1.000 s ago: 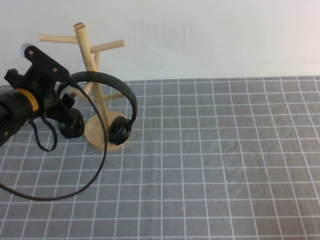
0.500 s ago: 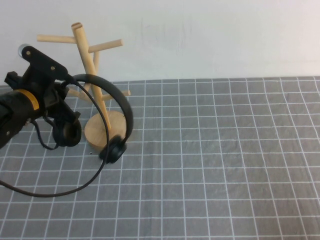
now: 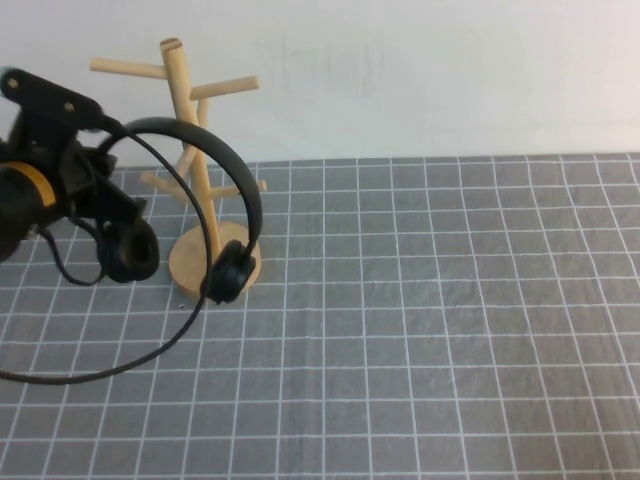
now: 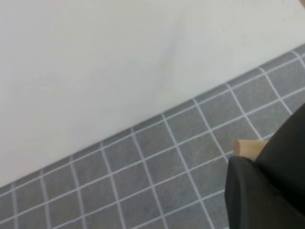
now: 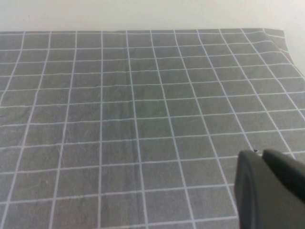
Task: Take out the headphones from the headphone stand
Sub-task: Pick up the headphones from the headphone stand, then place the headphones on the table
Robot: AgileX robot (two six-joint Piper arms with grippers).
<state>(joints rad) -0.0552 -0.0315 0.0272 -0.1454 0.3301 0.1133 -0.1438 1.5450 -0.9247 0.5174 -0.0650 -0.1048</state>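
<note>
The black headphones (image 3: 232,165) hang from my left gripper (image 3: 115,205) at the far left, in front of the wooden headphone stand (image 3: 182,100). The gripper is shut on the headband's left side, just above one earcup (image 3: 131,254). The other earcup (image 3: 228,276) dangles over the front of the stand's disc base (image 3: 186,262). Whether the headband still touches a peg cannot be told. The left wrist view shows a dark finger (image 4: 257,191) and a peg tip (image 4: 245,147). My right gripper (image 5: 259,155) is shut and empty over the mat, out of the high view.
A thin black cable (image 3: 150,350) loops from the left arm down over the grey grid mat (image 3: 420,320). A white wall (image 3: 400,70) rises right behind the stand. The mat's far right corner edge shows in the right wrist view (image 5: 279,36).
My left gripper has moved up and left with the headphones, raising the headband. The free earcup swung forward and back toward the base. The stand rocked slightly.
</note>
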